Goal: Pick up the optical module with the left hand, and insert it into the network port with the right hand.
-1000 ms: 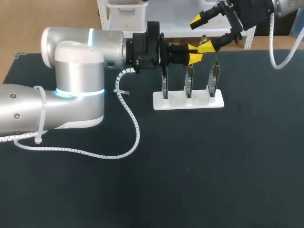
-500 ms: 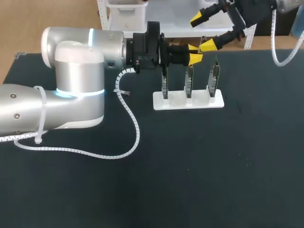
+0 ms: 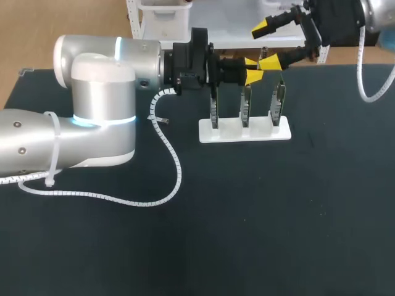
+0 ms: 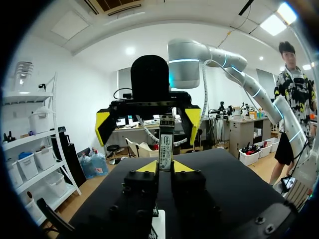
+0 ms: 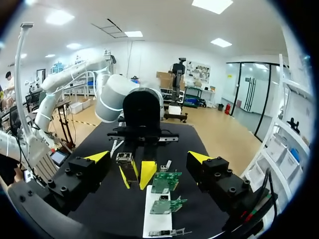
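In the left wrist view my left gripper is shut on the optical module, a narrow metal bar with a label that sticks out ahead of the yellow tips. In the head view the left gripper hovers above the middle board of a white stand. My right gripper hangs open just beyond it, near the table's far edge, facing the left gripper. From the right wrist, the right gripper stands wide open with the module and the left gripper's fingertips ahead between its fingers, not touching.
The white stand holds three upright green circuit boards with ports, in a row at the back middle of the black table. A white spiral cable from the left arm lies on the table left of the stand.
The right gripper has drifted slightly to the right, still open. The left arm with the module has stayed where it was.
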